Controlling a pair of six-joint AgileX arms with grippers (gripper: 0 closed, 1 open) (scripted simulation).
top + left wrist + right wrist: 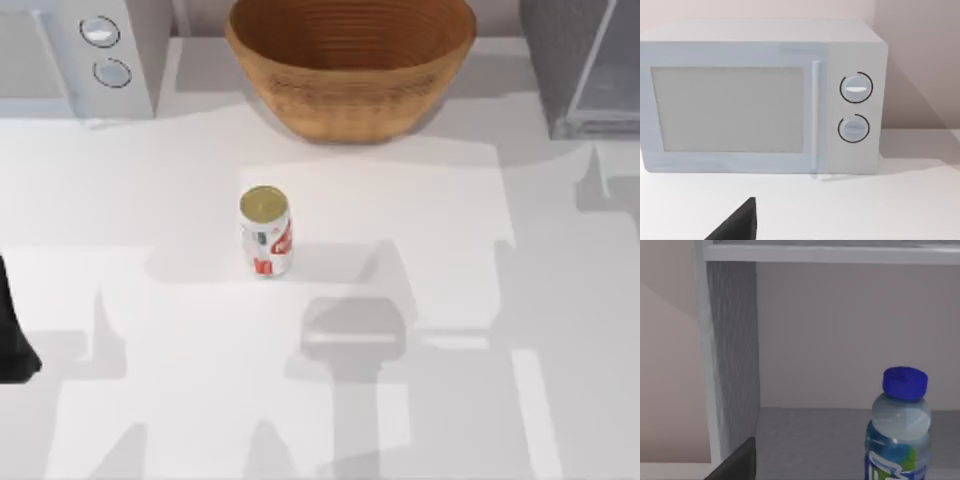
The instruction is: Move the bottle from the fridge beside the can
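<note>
Top view: smooth white bench [420, 230]. The can [266, 231] stands upright near the bench's middle, a short white cylinder with red markings and a dull gold top. Behind the can, a round woven basket [350, 62], tan, ribbed inside. Far left of the can, at the back corner, a white microwave [80, 55] with two round knobs. Far right of the can, at the back corner, the fridge [560, 60], dark-grey speckled box, its pale-edged front open. A dark part of the left arm [14, 330] sits at the bench's left edge, well left of the can.

Left wrist view: the microwave [760, 97] faces the camera, boxy, matte, with a pale window and a slim vertical handle. A dark wedge of the left claw [737, 224] shows at the frame edge; cannot tell its opening.

Right wrist view: the bottle [898, 427] stands upright on the fridge's [732, 355] grey speckled floor, clear plastic, round blue cap, blue-green label. A dark wedge of the right claw [737, 462] shows; opening cannot be told.
</note>
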